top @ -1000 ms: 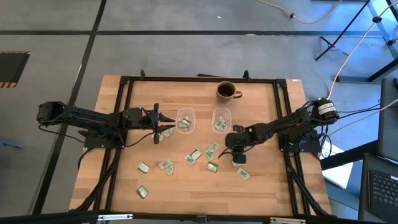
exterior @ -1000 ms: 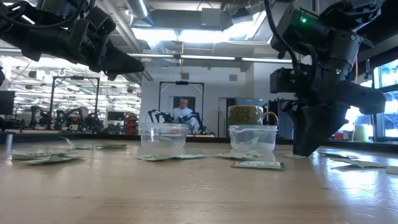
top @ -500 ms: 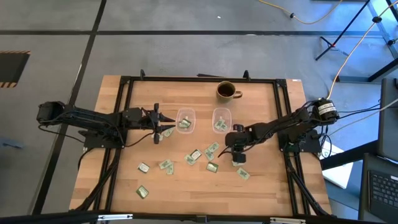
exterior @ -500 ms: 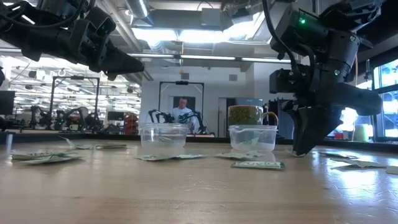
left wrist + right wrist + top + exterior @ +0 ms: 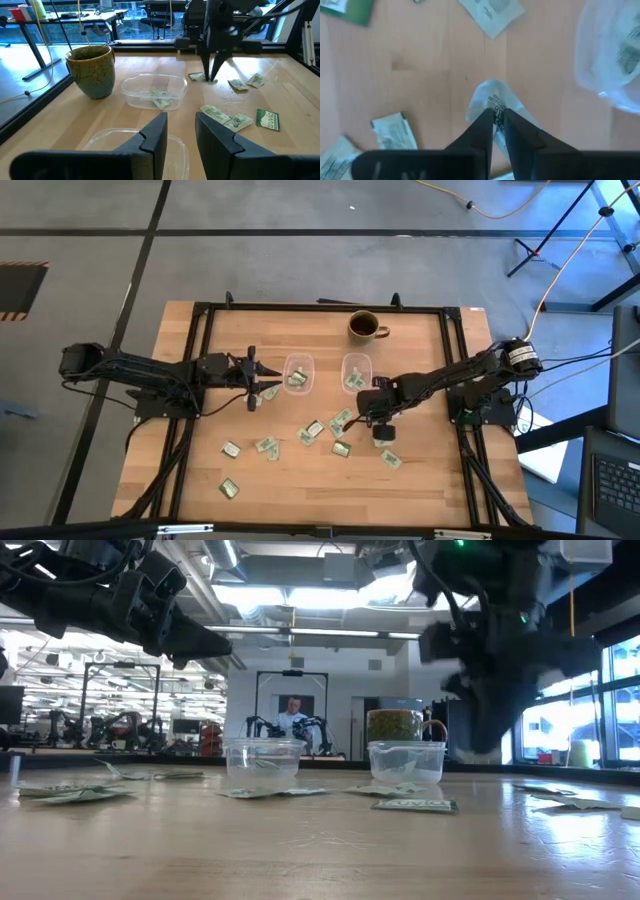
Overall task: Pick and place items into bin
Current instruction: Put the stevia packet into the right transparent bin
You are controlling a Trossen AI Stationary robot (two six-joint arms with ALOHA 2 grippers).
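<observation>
The right pincer (image 5: 498, 116) is clamped on a small flat pale green and white packet (image 5: 492, 97), raised off the light wooden counter (image 5: 300, 480) just beside the right-hand clear plastic bin (image 5: 356, 373), which already holds a packet or two. The left pincer (image 5: 179, 131) hangs with its fingers apart and nothing between them beside the left-hand clear plastic bin (image 5: 298, 373), which also holds packets. More pale green and white packets (image 5: 312, 431) lie scattered across the counter nearer its front edge, and a brown glazed mug (image 5: 364, 326) stands beyond the bins.
</observation>
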